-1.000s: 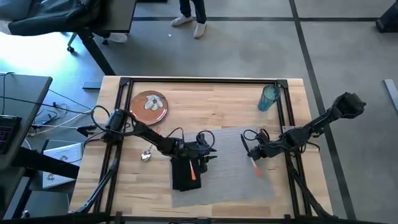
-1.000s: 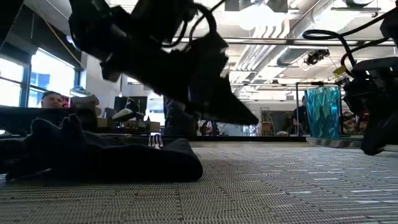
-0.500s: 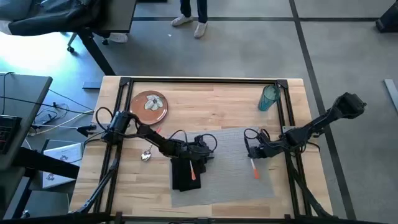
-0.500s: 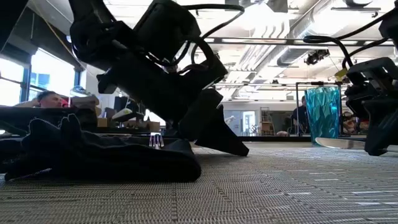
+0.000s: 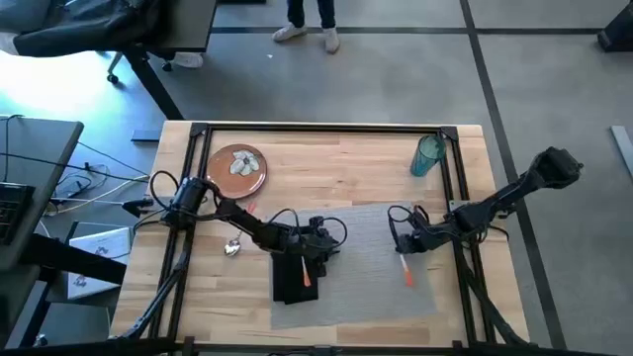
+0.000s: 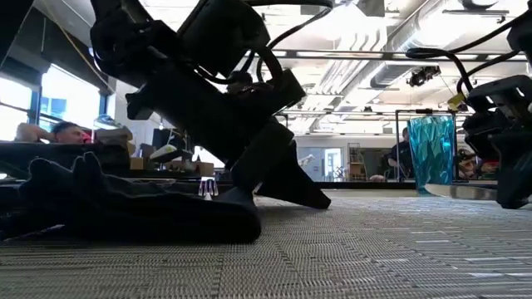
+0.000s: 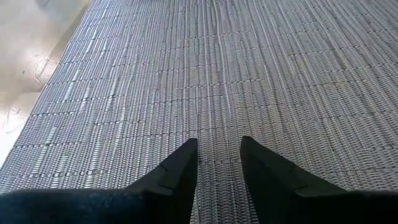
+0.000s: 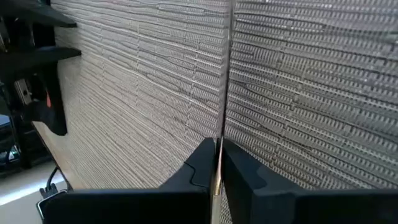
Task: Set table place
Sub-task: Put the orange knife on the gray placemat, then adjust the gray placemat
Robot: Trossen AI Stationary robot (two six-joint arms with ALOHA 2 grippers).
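– Wood table (image 5: 346, 163) w/ black frame fills our overhead shot; grey mat (image 5: 361, 297) lies at the near-centre. What do we say on the arms?

– L gripper (image 7: 217, 146) sits low over the mat, just beside the black napkin (image 5: 287, 287). Its fingers (image 7: 177, 168) are a little apart w/ nothing between them. R gripper (image 5: 404, 244) is over the mat's right part, pinched on the knife (image 5: 406, 273). Our R wrist cam shows the blade edge-on between the closed fingers.

– And the rest of the setting?

– Orange-handled fork (image 5: 308, 276) lies on the napkin, which covers the mat's left end. Spoon (image 5: 233, 247) rests on bare wood left of the mat. Plate (image 5: 238, 168) is at the far-left corner area, well apart from the mat. Teal tumbler (image 5: 427, 155) stands upright near the far-right corner.

– Anyone in frame?

– We see a person's legs (image 5: 312, 20) on the floor beyond the table, and another person (image 6: 62, 133) in the room behind, in the low cam.
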